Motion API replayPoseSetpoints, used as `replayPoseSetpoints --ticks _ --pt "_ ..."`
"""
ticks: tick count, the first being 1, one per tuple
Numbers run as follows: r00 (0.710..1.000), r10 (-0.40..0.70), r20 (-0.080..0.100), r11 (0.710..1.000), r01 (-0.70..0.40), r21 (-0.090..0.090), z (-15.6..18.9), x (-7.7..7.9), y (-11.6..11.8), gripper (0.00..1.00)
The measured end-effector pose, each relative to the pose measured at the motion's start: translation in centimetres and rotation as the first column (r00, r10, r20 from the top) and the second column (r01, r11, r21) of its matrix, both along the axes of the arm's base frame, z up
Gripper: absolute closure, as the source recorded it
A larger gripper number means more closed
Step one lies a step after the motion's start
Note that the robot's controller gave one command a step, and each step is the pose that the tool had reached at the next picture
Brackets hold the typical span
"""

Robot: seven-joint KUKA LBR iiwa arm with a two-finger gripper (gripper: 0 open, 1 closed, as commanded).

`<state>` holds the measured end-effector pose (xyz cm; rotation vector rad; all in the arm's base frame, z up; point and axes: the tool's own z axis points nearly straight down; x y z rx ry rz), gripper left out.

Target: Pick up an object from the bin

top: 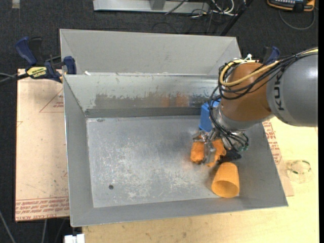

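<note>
The fingers (206,153), open or closed cannot be told, are seen down on a small orange lump (197,154) in the bin's (142,158) right half, with an orange cup (226,180) tipped over just nearer.

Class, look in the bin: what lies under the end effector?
A small orange object lies under the end effector, next to an orange cup on its side. The arm covers part of a blue object behind it, so its shape cannot be told.

Grey arm (298,92) with black lettering (280,92), orange wrist cover (246,96), looped yellow and black cables (234,81), dark claw (208,153).
</note>
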<state>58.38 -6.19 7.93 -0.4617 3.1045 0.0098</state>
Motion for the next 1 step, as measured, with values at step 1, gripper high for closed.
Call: replayPoseSetpoints --ticks 1 --pt "1.000 -0.008 0.006 1.000 0.008 0.001 14.29 -0.65 -0.72 1.00"
